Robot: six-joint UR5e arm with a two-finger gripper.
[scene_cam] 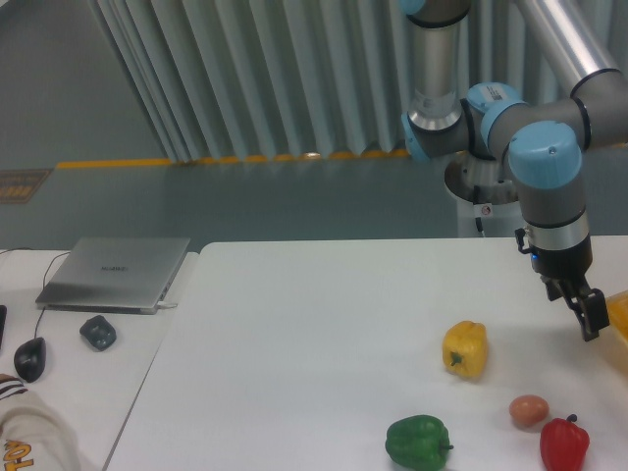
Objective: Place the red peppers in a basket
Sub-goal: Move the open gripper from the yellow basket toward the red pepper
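**Red pepper at the front edge, gripper up by the basket rim**

Right now, from the fixed camera, the glossy red bell pepper (564,444) sits at the near right corner of the smooth white table (324,324), its short dark stem pointing up and its lower part cut off by the bottom of the picture. Just beside it, to the left, lies a small orange-brown egg (529,410), matte and rounded; whether the two touch I cannot tell. Further left along the front edge rests a lumpy, shiny green bell pepper (418,443), and behind these, nearer the middle, stands a waxy yellow bell pepper (465,349), blocky and ribbed, well apart from the red one.

At the right edge only a slanted strip of the orange-yellow basket rim (618,316) shows. The dark two-finger gripper (588,319) hangs tilted just beside that rim, on a grey metal arm with pale blue plastic joint caps (546,162). The fingers are wide open and nothing is visible between them, though from this angle they look close together. The gripper is well apart from the red pepper, above and behind it.

On the adjoining table to the left lie a closed silver laptop (116,272), flat and brushed, a black computer mouse (29,359) and a small dark crumpled object (97,332).
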